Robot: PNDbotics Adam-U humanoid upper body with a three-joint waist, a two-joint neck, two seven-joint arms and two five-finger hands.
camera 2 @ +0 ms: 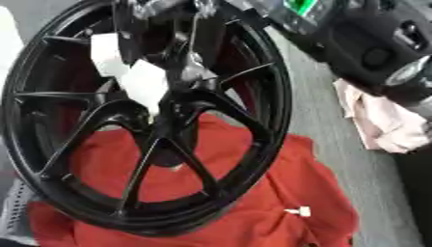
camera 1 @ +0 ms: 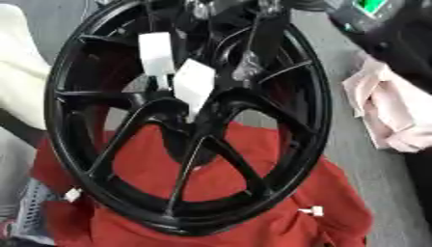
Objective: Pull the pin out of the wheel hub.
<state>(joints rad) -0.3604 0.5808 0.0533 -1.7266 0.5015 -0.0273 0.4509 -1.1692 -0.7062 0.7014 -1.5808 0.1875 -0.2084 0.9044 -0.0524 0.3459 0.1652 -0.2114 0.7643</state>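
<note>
A black multi-spoke wheel (camera 1: 182, 144) lies tilted on a red cloth (camera 1: 278, 226). Two white block-headed pegs stand in its hub (camera 2: 173, 103). My right hand (camera 2: 205, 36) reaches down from the top edge, and one dark finger ends just above the hub. A second dark shape, my right hand's other finger, shows at the top beside the upper peg.
A pink cloth (camera 1: 392, 116) lies on the grey floor to the right. My right arm, with a green screen (camera 2: 300, 7), shows at the top right. A pale object (camera 1: 17, 72) is at the left edge. Small white clips (camera 1: 314, 210) lie on the red cloth.
</note>
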